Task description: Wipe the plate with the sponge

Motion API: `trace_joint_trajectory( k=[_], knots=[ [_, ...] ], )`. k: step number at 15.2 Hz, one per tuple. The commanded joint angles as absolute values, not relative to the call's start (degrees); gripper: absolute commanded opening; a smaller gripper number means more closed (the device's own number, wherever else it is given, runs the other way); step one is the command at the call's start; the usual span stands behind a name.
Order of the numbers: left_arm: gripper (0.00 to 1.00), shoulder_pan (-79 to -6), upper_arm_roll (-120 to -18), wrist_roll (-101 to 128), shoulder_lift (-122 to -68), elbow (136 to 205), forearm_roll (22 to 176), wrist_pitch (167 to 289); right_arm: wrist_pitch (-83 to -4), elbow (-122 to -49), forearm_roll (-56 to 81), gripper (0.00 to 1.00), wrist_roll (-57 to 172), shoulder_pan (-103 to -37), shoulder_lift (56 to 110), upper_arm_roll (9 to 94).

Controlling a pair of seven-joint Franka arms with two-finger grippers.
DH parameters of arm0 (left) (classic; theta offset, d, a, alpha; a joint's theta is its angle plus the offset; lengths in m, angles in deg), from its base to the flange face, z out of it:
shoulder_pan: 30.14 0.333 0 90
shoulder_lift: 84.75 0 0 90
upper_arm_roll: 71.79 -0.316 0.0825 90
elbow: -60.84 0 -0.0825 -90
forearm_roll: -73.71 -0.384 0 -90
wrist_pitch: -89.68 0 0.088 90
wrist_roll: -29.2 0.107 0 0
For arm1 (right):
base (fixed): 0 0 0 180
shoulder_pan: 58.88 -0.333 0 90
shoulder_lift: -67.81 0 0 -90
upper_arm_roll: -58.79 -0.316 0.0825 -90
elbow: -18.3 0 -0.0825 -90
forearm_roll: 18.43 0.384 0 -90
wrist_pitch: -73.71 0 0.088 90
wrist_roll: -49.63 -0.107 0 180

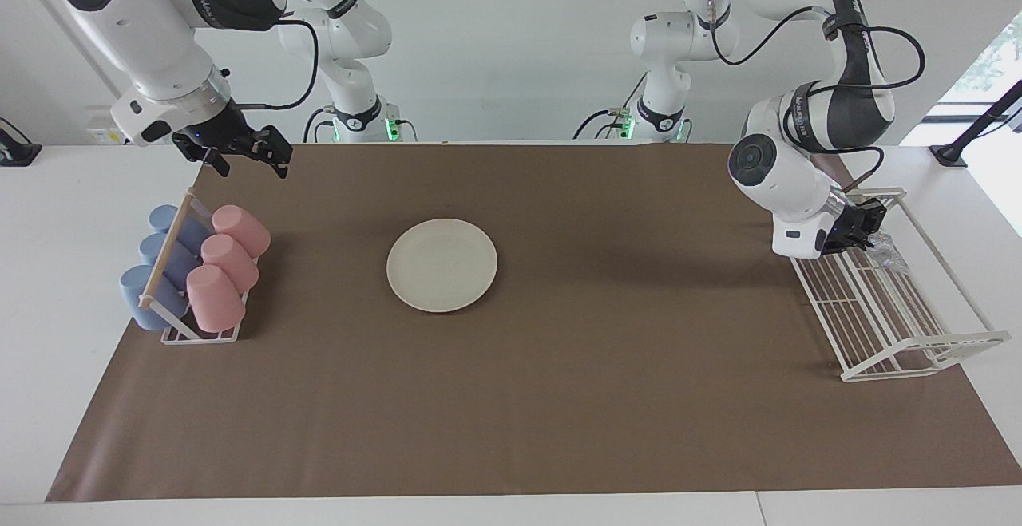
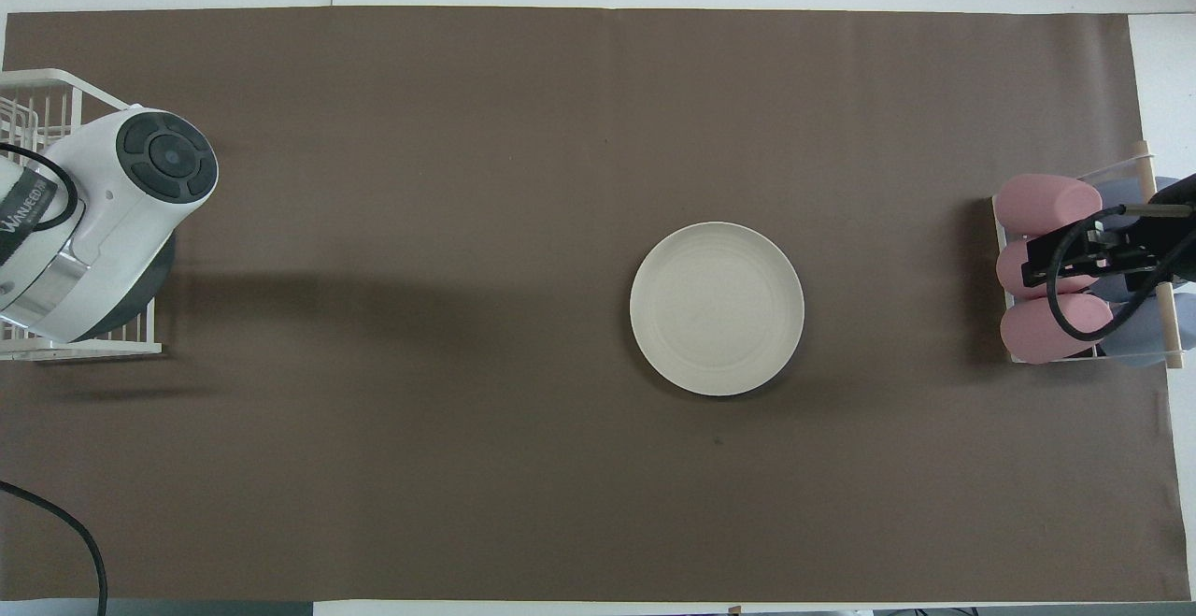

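The cream-white plate [image 1: 441, 264] lies flat on the brown mat near the table's middle, also in the overhead view [image 2: 717, 308]. The silvery sponge [image 1: 888, 253] hangs from my left gripper over the white wire rack [image 1: 902, 326] at the left arm's end of the table. My left gripper [image 1: 869, 232] is above the rack, closed on the sponge. In the overhead view the left arm [image 2: 103, 214] hides both. My right gripper [image 1: 249, 155] hangs open and empty over the cup rack, also in the overhead view [image 2: 1060, 261].
A cup rack [image 1: 200, 336] holds pink cups [image 1: 231, 259] and blue cups [image 1: 160, 270] at the right arm's end of the table, seen too in the overhead view [image 2: 1046, 270]. The brown mat [image 1: 559, 398] covers most of the table.
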State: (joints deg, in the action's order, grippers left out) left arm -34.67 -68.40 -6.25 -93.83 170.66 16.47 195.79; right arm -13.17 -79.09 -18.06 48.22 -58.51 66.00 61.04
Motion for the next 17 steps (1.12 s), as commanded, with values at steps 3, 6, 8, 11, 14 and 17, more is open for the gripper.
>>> trace_joint_trajectory(
  k=[3, 6, 8, 11, 14, 17],
  knots=[
    [0.00, -35.06, -68.45, -9.73, -93.45, 171.58, 17.72, 197.00, -13.65, -80.49, -19.31, 1.00, 47.35, -58.00, 64.64, 60.46],
    [0.00, -35.06, -68.53, -9.83, -93.89, 171.49, 19.05, 198.40, -13.65, -80.58, -19.31, 1.00, 47.35, -58.00, 64.64, 60.46],
    [0.00, -35.06, -68.53, -9.83, -93.89, 171.41, 19.05, 198.49, -13.65, -80.58, -19.31, 1.00, 47.43, -58.00, 64.64, 60.46],
    [0.02, -35.15, -68.45, -9.83, -93.98, 171.14, 19.13, 198.40, -13.65, -80.58, -19.31, 1.00, 47.43, -58.00, 64.64, 60.46],
    [0.22, -35.06, -68.53, -9.74, -94.07, 170.88, 19.31, 198.49, -13.65, -80.58, -19.31, 1.00, 47.43, -58.00, 64.64, 60.46],
    [0.46, -35.06, -68.53, -9.74, -94.16, 170.61, 19.75, 198.49, -13.65, -80.49, -19.31, 1.00, 47.43, -58.00, 64.64, 60.46]
  ],
)
